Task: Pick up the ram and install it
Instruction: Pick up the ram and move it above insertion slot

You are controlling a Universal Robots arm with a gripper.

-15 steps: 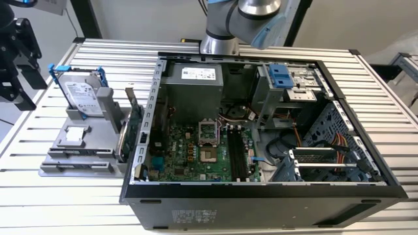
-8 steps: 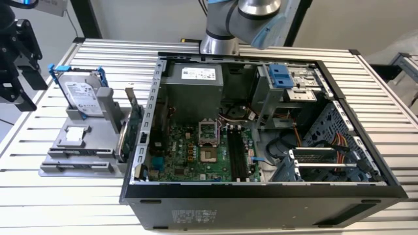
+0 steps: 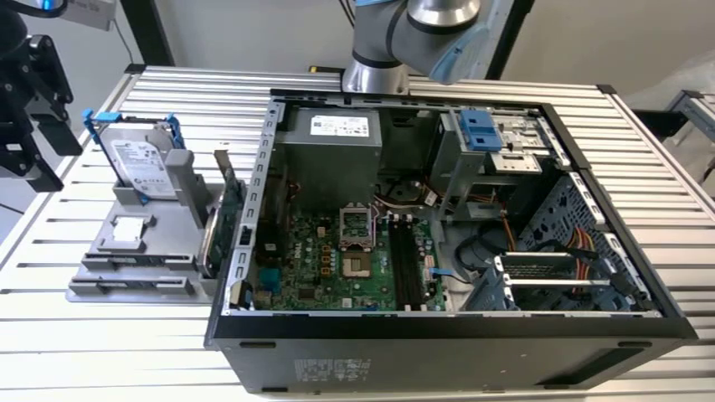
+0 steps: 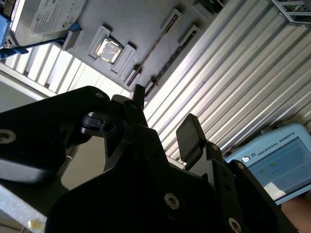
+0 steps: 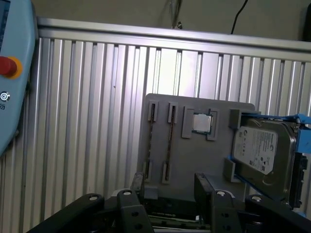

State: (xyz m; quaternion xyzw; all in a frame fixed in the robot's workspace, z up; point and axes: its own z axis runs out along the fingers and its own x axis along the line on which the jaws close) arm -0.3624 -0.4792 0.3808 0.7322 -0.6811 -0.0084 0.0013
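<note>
We've got the gripper (image 5: 170, 181) hovering over the grey holder (image 5: 194, 155), at the exterior view's left of the case (image 3: 447, 343), jaws wide, empty; ram (image 5: 171, 136) sits slotted there.

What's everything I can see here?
table: one, silver slats, under everything.
computer case: one, black, open, on the table.
holder: one, grey, beside the case, on the exterior view's left.
hard drive: one, silver in blue frame, standing in the holder.
expansion card: one, green, upright between holder and case.
processor chip: one, silver, flat in the holder.
ram: two, dark thin sticks, on edge in the holder.
teach pendant: one, light blue, by the table.
robot arm: one, silver and blue, beyond the case.
gripper: one, black, open, empty, near the holder.
</note>
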